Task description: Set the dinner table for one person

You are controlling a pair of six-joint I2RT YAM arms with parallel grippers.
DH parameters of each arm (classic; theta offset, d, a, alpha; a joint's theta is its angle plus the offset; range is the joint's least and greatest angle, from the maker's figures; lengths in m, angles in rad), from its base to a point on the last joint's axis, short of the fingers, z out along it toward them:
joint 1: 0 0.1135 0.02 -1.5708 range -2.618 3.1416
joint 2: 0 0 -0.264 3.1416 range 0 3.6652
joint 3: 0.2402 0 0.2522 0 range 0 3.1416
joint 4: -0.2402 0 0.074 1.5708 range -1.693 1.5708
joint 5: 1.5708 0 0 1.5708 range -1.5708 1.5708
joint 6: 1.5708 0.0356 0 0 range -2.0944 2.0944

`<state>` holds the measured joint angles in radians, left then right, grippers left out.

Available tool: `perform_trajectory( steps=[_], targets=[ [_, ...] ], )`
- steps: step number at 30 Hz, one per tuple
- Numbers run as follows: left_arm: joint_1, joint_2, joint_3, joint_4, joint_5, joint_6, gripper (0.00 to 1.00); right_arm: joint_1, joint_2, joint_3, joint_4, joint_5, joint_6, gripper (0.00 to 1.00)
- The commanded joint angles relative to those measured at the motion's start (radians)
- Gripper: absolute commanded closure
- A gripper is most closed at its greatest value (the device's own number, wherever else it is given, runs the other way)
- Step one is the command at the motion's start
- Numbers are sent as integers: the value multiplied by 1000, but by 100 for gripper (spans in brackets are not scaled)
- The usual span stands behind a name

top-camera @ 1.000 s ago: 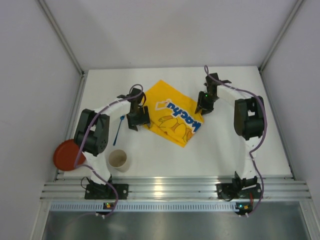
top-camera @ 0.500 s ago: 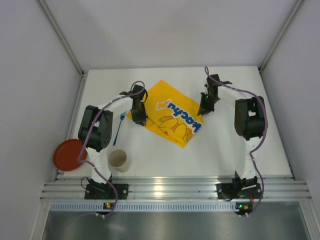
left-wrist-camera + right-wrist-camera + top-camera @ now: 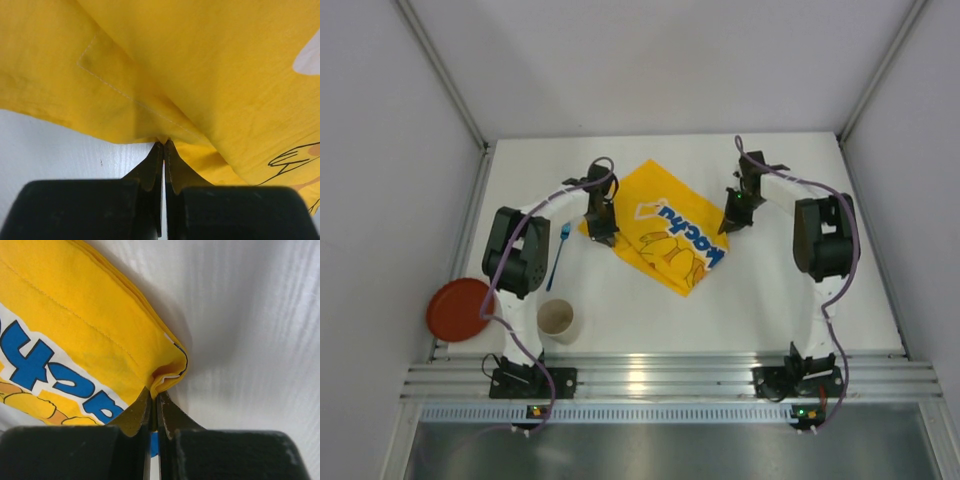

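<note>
A folded yellow cloth mat (image 3: 660,225) with blue lettering lies on the white dinner table (image 3: 750,290). My left gripper (image 3: 603,228) is at the mat's left corner. In the left wrist view this gripper (image 3: 164,145) is shut, pinching a fold of the mat (image 3: 200,65). My right gripper (image 3: 732,218) is at the mat's right corner. Seen from the right wrist, the right gripper (image 3: 154,395) is shut on the doubled corner of the mat (image 3: 75,325). A blue fork (image 3: 558,258), a beige cup (image 3: 558,320) and a red plate (image 3: 460,308) sit at the left.
The red plate overhangs the table's left edge beside the left arm's base. The cup stands just in front of that base, near the ribbed aluminium rail (image 3: 660,380). White walls enclose the table at the back and on both sides.
Both grippers have closed on the mat's opposite corners. The left gripper has shifted a little toward the back, and the right one slightly toward the front.
</note>
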<state>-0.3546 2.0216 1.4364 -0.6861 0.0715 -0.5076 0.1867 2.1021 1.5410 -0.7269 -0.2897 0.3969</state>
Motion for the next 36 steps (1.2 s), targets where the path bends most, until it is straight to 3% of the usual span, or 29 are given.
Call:
perform_trajectory(
  steps=[1,10,18,25,36],
  targets=[
    [2,89,-2,-4,-62,67,100,-55,-68,-47,-32,35,8,100],
    [19,166,143,-105,-139,188,100,-154,-183,-209,-86,116,20,100],
    [52,232,291,-182,-239,250,100,-164,-306,-419,-154,213,102,100],
    [135,221,283,-187,-237,287,100,-245,-355,-458,-192,276,112,100],
    [160,273,394,-230,-302,311,100,-328,-455,-568,-241,345,138,100]
  ],
)
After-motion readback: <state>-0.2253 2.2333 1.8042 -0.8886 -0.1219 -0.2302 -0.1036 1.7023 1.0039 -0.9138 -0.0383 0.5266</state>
